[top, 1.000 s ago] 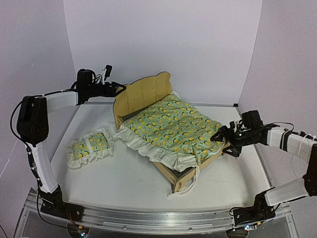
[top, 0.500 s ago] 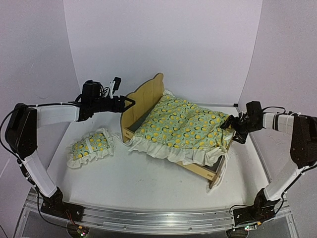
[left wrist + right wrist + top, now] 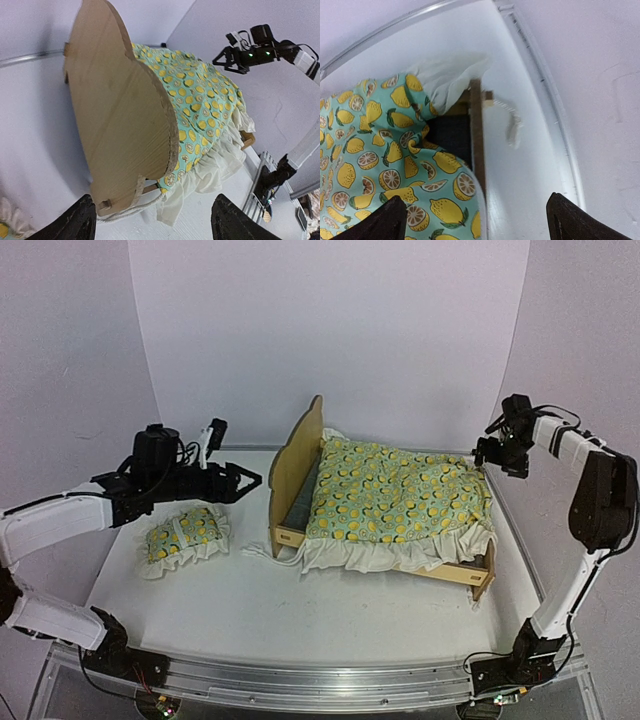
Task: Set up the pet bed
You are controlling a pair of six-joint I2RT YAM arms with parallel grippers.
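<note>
Entry: bed repositioning.

Over the last second the pet bed (image 3: 296, 468) has swung from a diagonal lie to sit square across the table (image 3: 300, 625). Its headboard (image 3: 120, 115) now faces the left arm and its long side runs along the near edge. The quilt (image 3: 395, 490) has ridden round with it and still drapes the frame. Both arms, which were at the bed's ends during the turn, have come away.

Judgement: the turning step looks finished. The pillow (image 3: 185, 535) lies on the table left of the bed, not yet placed. The right wrist view shows a patch of dark base panel (image 3: 451, 136) uncovered at the foot corner, so the quilt may need tugging.

Left gripper (image 3: 245, 482): spread wide and holding nothing. It hovers above the pillow's far edge, pointed at the headboard but apart from it. In its wrist view the headboard stands ahead of the fingers (image 3: 77, 222), not between them.

Right gripper (image 3: 487, 453): spread fully, holding nothing. It is raised above and behind the foot end, with that corner and its rail (image 3: 476, 135) below it, clear of contact.
</note>
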